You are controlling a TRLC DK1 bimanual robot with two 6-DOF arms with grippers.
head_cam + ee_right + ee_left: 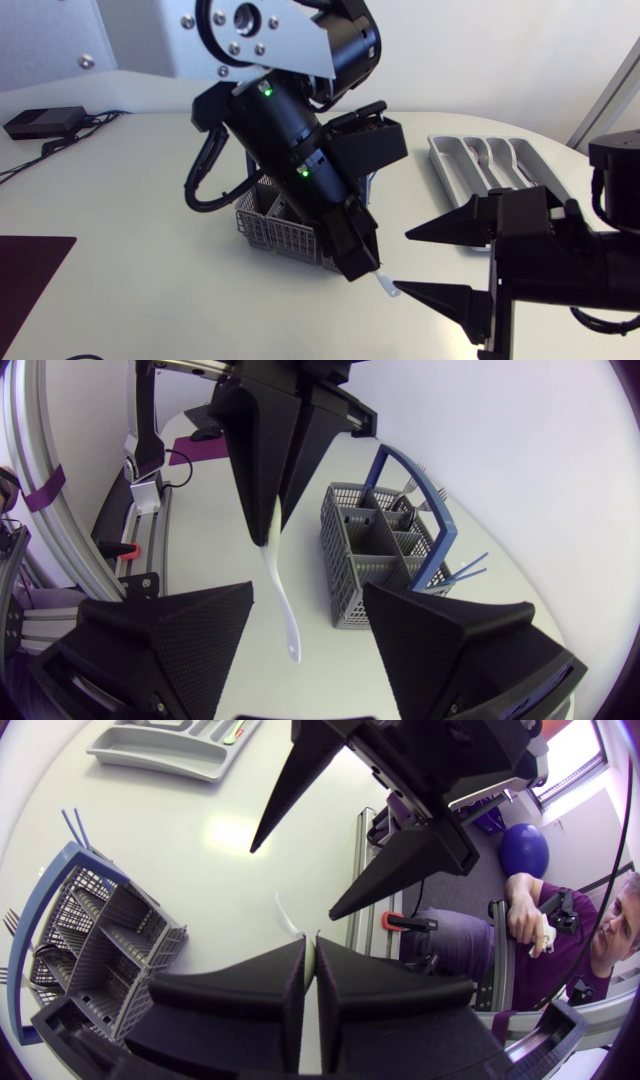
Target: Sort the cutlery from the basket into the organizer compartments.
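The left gripper (365, 272) pinches a white utensil (281, 600) beside the basket (268, 232). The right gripper (403, 263) is spread, with the utensil's free end just short of its fingertips.

A pale, glossy table (130, 220) bears a dark maroon mat (30, 285).

Glossy white plastic utensil (282, 600), matt grey plastic mesh basket (360, 560), smooth pale table (130, 200)

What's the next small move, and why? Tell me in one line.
Probably bring the open right hand further in around the white utensil. The left hand is shut on its upper end, and its free end hangs just in front of the right hand's open fingertips, so a handover looks set up.
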